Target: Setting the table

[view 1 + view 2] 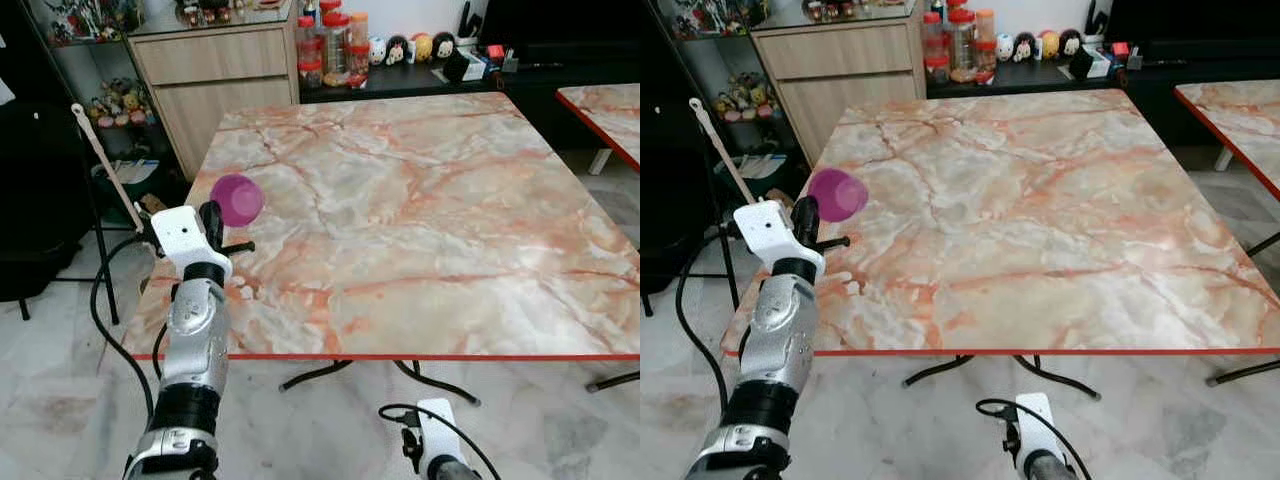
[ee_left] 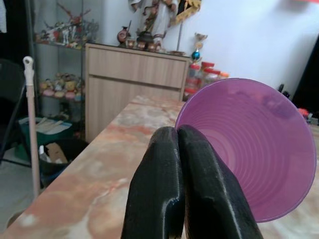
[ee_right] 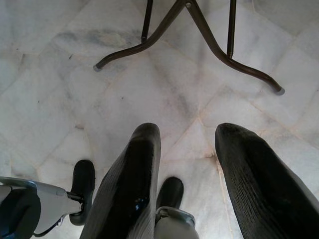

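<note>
Right gripper point(image 3: 187, 184): my idle arm, hangs low over floor tiles point(image 3: 60, 99), fingers apart, nothing between.
Left gripper point(image 2: 179, 149): I hold it raised over table's near-left corner, fingers pinched on rim of purple cup point(image 1: 237, 199).
Cup: tilted, above marble table point(image 1: 420, 230) near left edge.
Jars point(image 1: 330, 45): beyond far edge.

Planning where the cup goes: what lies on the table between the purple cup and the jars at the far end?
Nothing: in the left eye view, bare marble table runs from the purple cup, held by the left gripper, to the jars.
</note>
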You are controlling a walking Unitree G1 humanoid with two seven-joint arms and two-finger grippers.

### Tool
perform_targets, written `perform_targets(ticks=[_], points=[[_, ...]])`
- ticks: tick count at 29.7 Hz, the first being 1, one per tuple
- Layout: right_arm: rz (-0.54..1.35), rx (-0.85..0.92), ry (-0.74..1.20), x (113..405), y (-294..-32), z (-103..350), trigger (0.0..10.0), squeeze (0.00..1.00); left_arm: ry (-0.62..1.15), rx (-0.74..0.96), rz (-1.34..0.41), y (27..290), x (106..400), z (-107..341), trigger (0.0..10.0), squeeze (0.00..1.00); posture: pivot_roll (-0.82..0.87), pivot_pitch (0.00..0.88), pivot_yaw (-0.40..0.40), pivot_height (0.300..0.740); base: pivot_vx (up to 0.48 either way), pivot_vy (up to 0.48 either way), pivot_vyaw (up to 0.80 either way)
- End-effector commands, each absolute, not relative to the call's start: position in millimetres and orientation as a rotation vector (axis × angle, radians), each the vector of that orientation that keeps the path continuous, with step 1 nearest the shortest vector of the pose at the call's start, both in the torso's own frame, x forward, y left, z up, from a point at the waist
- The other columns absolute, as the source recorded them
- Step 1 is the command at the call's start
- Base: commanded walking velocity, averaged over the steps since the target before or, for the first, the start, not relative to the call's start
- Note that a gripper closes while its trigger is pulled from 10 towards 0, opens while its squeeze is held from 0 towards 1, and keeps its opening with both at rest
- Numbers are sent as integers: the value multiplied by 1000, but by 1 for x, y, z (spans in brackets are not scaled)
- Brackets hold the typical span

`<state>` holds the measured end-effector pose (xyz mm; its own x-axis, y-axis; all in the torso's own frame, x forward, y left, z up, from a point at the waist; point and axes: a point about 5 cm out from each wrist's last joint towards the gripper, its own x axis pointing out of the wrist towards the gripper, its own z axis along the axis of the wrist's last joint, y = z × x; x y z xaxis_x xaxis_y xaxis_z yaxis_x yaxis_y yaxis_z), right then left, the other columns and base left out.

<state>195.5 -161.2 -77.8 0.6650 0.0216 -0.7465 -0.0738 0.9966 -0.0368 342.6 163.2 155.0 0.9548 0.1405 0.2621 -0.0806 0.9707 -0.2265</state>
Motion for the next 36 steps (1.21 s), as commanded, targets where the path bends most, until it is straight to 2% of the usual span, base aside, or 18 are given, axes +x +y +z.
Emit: perform_targets(ticks=[1, 11, 25, 36], points=[[57, -54, 826, 199, -158, -76, 10000, 0, -285, -214, 118, 163, 343, 156, 10000, 0, 52, 0, 56, 740, 0, 0, 0], [52, -51, 833, 197, -159, -77, 10000, 0, -282, -211, 126, 161, 341, 152, 10000, 0, 55, 0, 55, 740, 0, 0, 0], [59, -60, 837, 197, -159, -77, 10000, 0, -297, -211, 144, 164, 341, 154, 10000, 0, 55, 0, 55, 740, 0, -375, 0], [59, -69, 844, 195, -162, -78, 10000, 0, -296, -217, 192, 178, 336, 150, 10000, 0, 57, 0, 49, 740, 0, -458, 0]])
